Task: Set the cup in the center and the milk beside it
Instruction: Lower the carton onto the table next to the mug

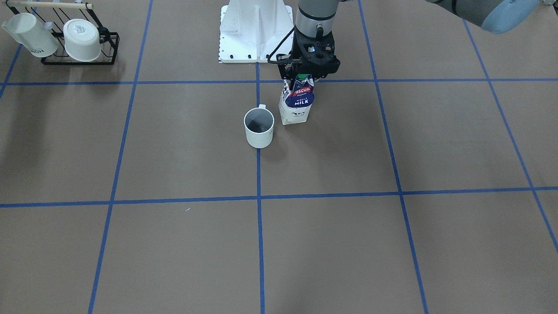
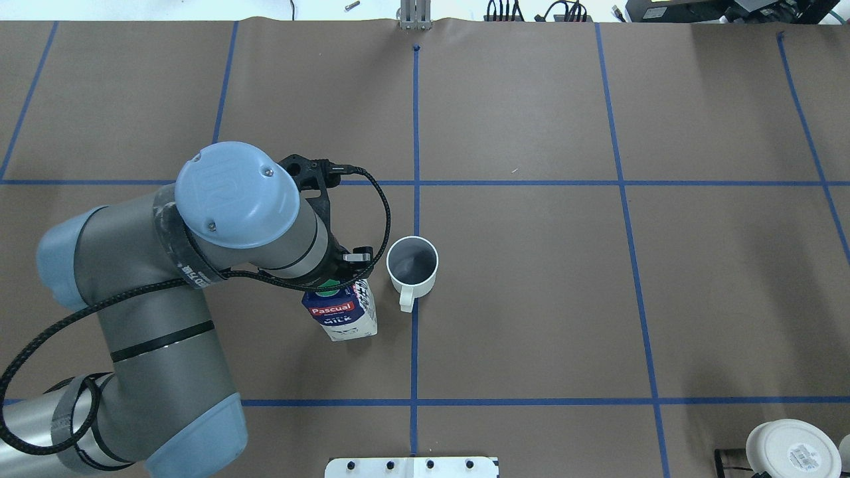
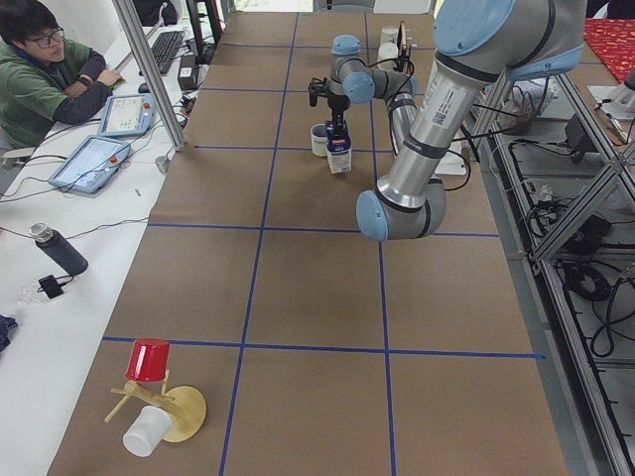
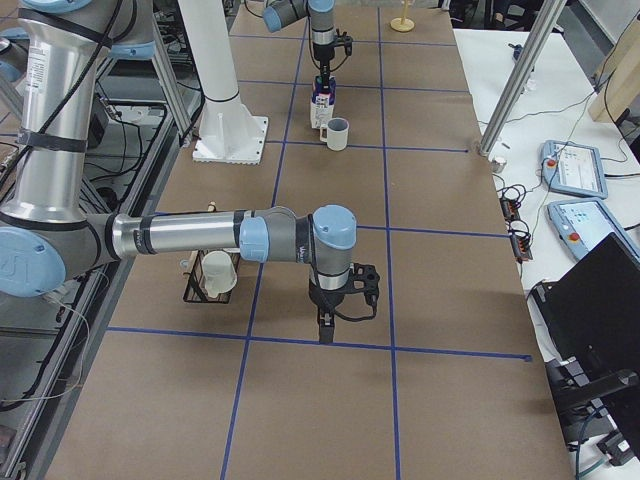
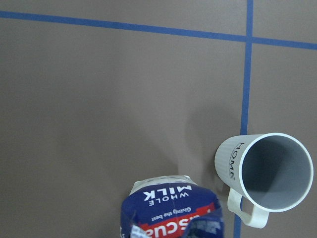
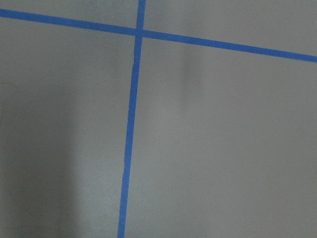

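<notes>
Cup upright, centered: looks done. Milk stands just beside cup, left gripper clamped on its top; release pending. Right gripper: empty; can't tell if it's open or closed.

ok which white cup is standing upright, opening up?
The handled mug beside the milk carton. The lettered cup and the sticker-bottomed cup lie tipped in the black rack.

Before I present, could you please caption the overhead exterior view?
Left end effector grips the Pascual milk carton beside the white mug on the blue tape line.
</notes>
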